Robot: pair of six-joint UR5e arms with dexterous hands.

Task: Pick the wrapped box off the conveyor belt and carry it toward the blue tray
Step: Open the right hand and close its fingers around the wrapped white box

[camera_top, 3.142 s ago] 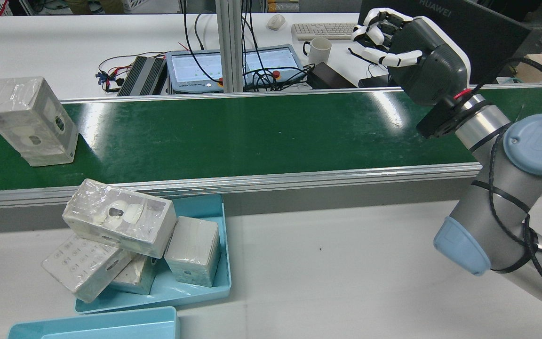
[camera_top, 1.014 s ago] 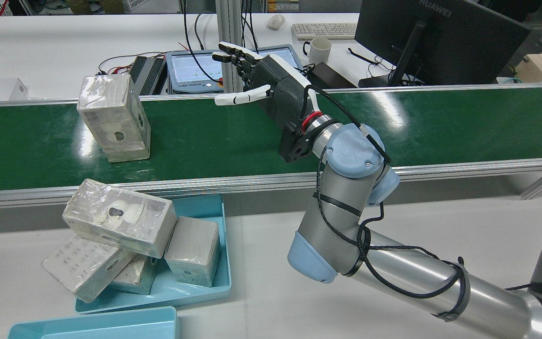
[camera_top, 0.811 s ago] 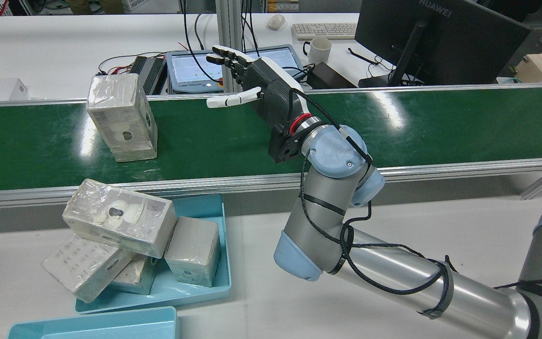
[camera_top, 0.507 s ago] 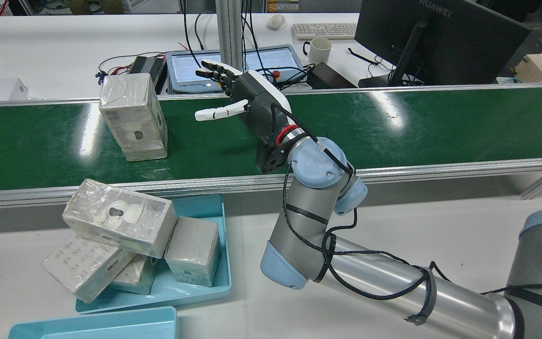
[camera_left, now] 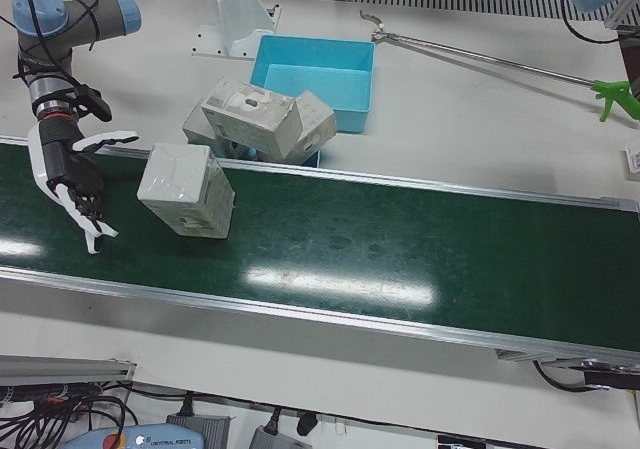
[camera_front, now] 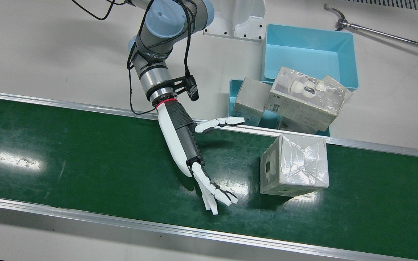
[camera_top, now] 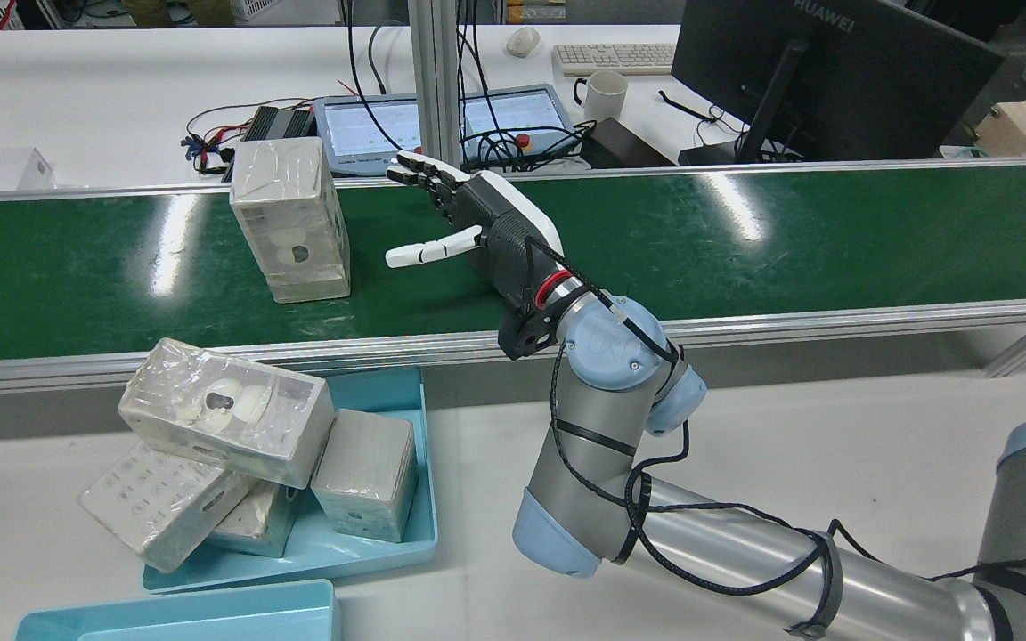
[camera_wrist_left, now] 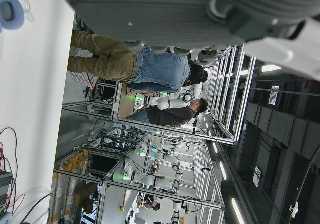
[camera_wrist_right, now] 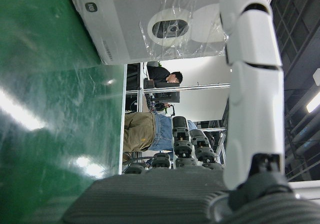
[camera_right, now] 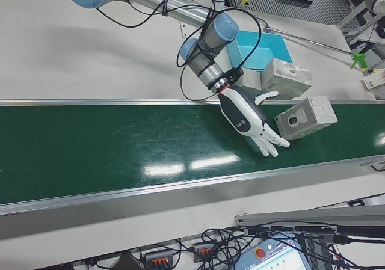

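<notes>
The wrapped box [camera_front: 294, 165] stands upright on the green conveyor belt [camera_front: 67, 156], a pale carton in clear film with a round hole on one face; it also shows as box [camera_top: 292, 218], box [camera_left: 187, 191] and box [camera_right: 305, 118]. My right hand [camera_front: 194, 152] hovers low over the belt just beside it, open, fingers spread toward the belt's far edge and thumb toward the box, a small gap from the box. The right hand [camera_top: 477, 223] holds nothing. The blue tray [camera_top: 388, 543] lies below the belt rail. Of my left hand, the palm, fingertips and part of the thumb show.
Several wrapped boxes [camera_top: 228, 423] are piled in and over the blue tray. A deeper blue bin [camera_front: 308, 54] stands beside it. A long grabber tool [camera_left: 480, 57] lies on the white table. A monitor [camera_top: 834, 71], mug [camera_top: 604, 93] and tablets [camera_top: 442, 125] sit behind the belt.
The box has ridden the belt rightward in the rear view. My right hand swung left across the belt, opened and dropped lower, ending close beside the box.
</notes>
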